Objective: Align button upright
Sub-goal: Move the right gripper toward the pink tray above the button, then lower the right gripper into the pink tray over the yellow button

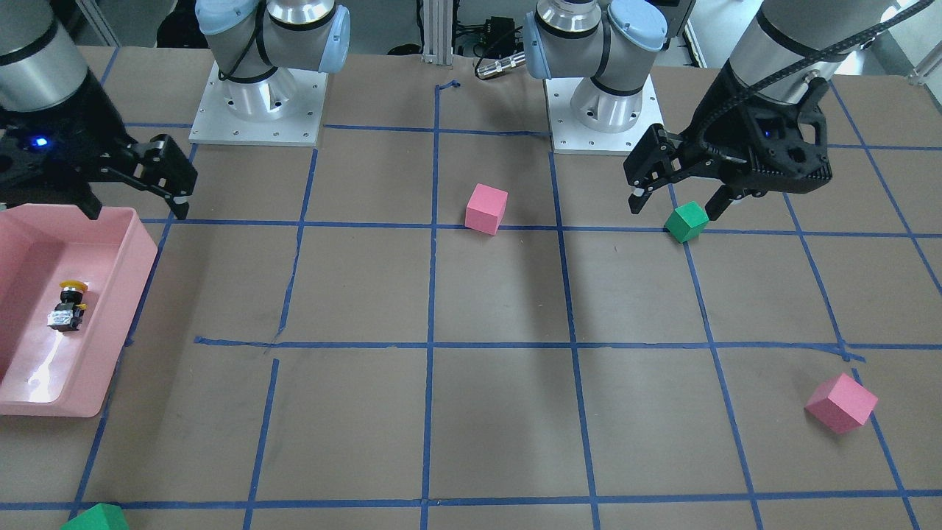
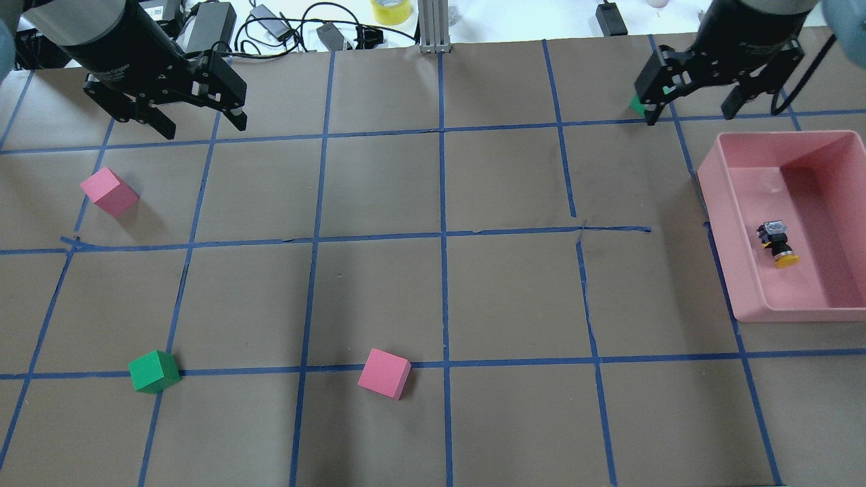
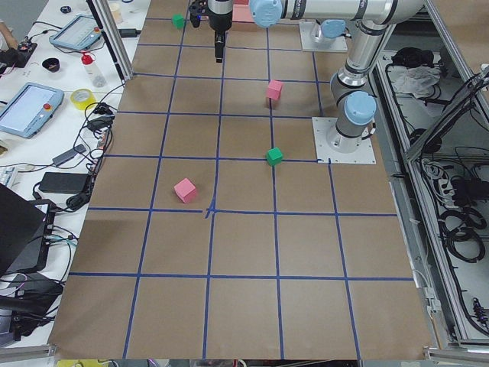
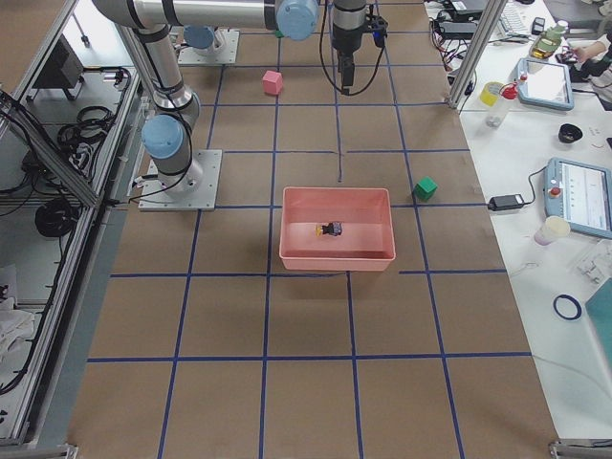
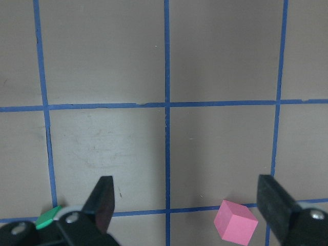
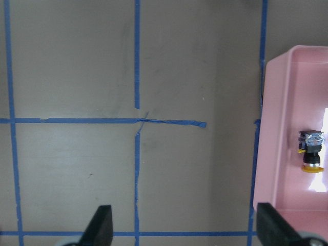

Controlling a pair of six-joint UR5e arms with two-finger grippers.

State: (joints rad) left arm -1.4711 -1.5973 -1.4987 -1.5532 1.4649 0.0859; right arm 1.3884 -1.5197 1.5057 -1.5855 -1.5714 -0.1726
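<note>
Approach step, I'd say: the small yellow-capped push-button point(image 2: 777, 241) is lying sideways in the pink plastic tray point(image 2: 727, 223). The right gripper point(image 2: 691, 113) and left gripper point(image 2: 203, 128) are both hanging with fingers spread. Right one's needing to reach in next.

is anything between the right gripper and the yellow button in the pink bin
Nothing visible lies on or over the small yellow-capped push button, which lies on its side alone in the pink plastic bin. Nothing stands between it and the open right gripper, hovering outside.
</note>
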